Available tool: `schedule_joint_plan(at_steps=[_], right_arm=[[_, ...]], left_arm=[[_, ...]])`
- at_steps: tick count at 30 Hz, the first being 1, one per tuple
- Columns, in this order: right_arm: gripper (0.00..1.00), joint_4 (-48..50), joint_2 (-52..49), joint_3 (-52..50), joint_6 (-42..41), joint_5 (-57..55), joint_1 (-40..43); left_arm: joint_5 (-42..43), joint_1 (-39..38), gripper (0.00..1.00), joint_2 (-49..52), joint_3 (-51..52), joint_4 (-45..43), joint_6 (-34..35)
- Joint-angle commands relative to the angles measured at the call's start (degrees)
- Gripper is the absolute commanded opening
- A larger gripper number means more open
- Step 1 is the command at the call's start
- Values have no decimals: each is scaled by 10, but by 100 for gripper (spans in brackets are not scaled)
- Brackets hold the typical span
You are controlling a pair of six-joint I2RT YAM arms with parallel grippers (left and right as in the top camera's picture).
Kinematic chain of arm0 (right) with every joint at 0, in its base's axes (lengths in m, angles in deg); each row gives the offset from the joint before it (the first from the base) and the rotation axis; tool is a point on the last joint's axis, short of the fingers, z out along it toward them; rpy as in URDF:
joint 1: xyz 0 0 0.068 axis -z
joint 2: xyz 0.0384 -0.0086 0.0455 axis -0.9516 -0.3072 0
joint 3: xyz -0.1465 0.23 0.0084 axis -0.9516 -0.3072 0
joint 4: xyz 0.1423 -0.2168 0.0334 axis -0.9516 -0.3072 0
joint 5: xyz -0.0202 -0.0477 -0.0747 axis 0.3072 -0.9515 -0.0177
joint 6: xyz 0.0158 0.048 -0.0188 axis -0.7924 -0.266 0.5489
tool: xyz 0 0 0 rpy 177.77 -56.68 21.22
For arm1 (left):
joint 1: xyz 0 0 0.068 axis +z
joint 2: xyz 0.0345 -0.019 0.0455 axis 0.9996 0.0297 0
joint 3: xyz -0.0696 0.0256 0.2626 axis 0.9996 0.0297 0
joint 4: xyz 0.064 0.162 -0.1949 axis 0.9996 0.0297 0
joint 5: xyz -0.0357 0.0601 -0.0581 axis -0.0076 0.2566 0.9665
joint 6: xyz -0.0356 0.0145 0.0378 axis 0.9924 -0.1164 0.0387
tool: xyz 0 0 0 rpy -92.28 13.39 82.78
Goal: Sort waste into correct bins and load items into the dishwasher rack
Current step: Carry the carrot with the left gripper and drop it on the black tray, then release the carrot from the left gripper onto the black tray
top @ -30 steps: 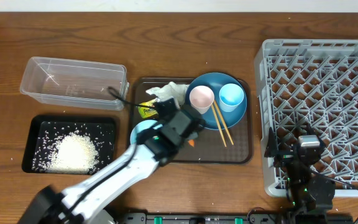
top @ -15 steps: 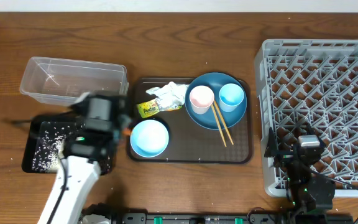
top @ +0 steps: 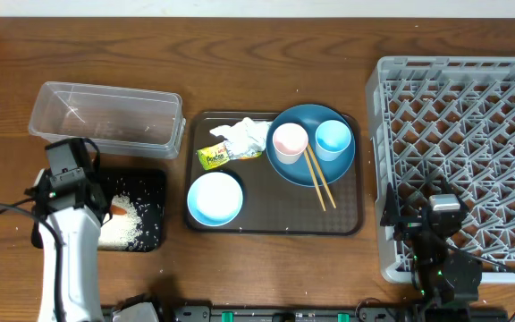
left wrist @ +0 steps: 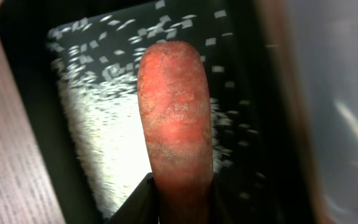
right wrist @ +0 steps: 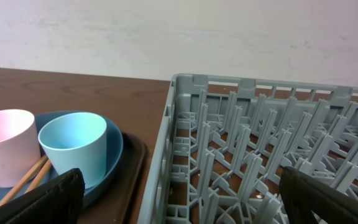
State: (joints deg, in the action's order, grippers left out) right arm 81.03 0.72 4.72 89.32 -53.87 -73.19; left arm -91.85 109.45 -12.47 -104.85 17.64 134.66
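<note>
My left gripper [left wrist: 182, 199] is shut on the orange carrot [left wrist: 176, 124], holding it above the black tray [top: 150, 183] and its pile of white rice [top: 128, 228]. From overhead the carrot [top: 117, 211] shows beside the left gripper [top: 105, 211]. The clear tub [top: 105, 89] stands just behind the tray. My right gripper [right wrist: 182, 199] is open and holds nothing, over the front left corner of the grey rack [top: 472, 134]. On the blue plate [top: 293, 167] stand a pink cup [top: 290, 140] and a light blue cup [top: 333, 139], with chopsticks [top: 318, 179] laid across.
A dark brown serving tray [top: 275, 219] carries the plate, a light blue bowl [top: 215, 199], a crumpled tissue [top: 247, 134] and a yellow-green wrapper [top: 213, 157]. Bare wooden table lies between this tray and the rack.
My left arm has swung left from the serving tray to above the black tray, carrying the carrot. The right arm has not moved.
</note>
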Motion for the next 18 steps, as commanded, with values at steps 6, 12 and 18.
schedule_joint_plan(at_steps=[6,12,18], right_arm=[[99,-2,0,-1,2,0,0],[99,-2,0,-1,2,0,0],[99,-2,0,-1,2,0,0]], left_arm=[[-8,24,19,72,5,-31,-14],[0,24,37,79,5,-46,-14],[0,24,61,77,3,-67,-37]])
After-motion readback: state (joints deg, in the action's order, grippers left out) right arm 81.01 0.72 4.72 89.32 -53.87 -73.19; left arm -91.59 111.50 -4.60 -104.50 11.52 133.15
